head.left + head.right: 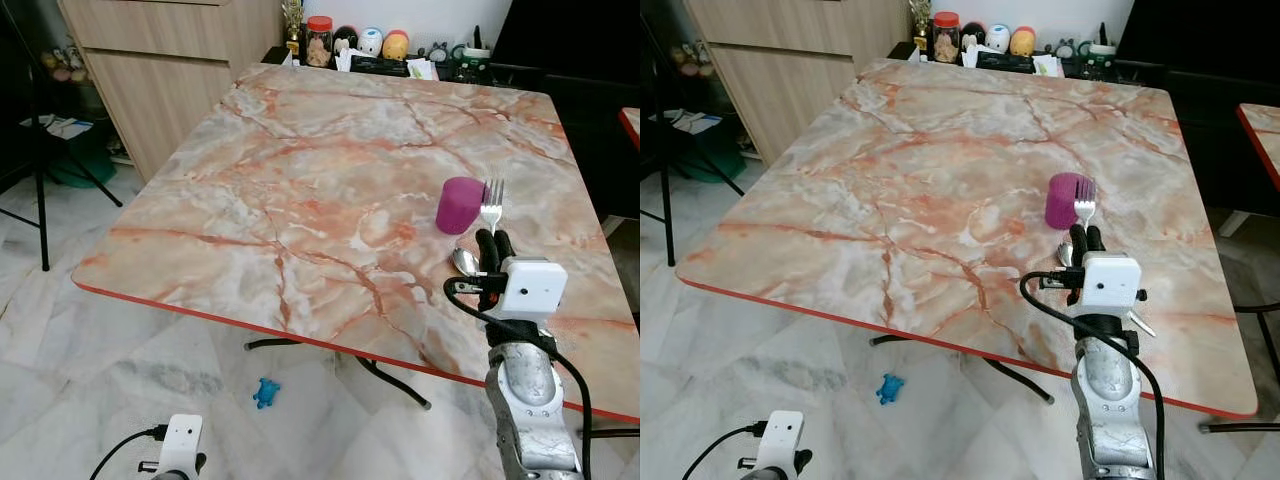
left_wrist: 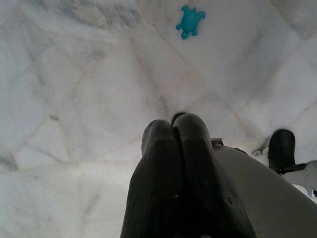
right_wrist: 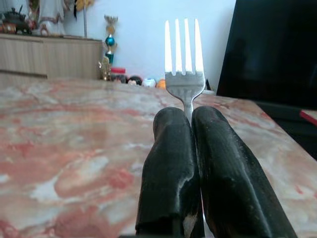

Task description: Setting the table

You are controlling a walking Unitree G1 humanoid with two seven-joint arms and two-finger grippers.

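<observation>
My right gripper is shut on a silver fork and holds it well above the marble table, near the table's front right part. The fork's tines stick out past the fingertips, pointing away from me. A purple cup stands upright just left of the tines. A spoon lies on the table beside the gripper's left side, partly hidden by it. My left gripper hangs low over the floor, shut with nothing in it.
Jars and small items line the table's far edge. A wooden cabinet stands at the back left, a black stand to the left. A blue toy lies on the tiled floor under the table's front edge.
</observation>
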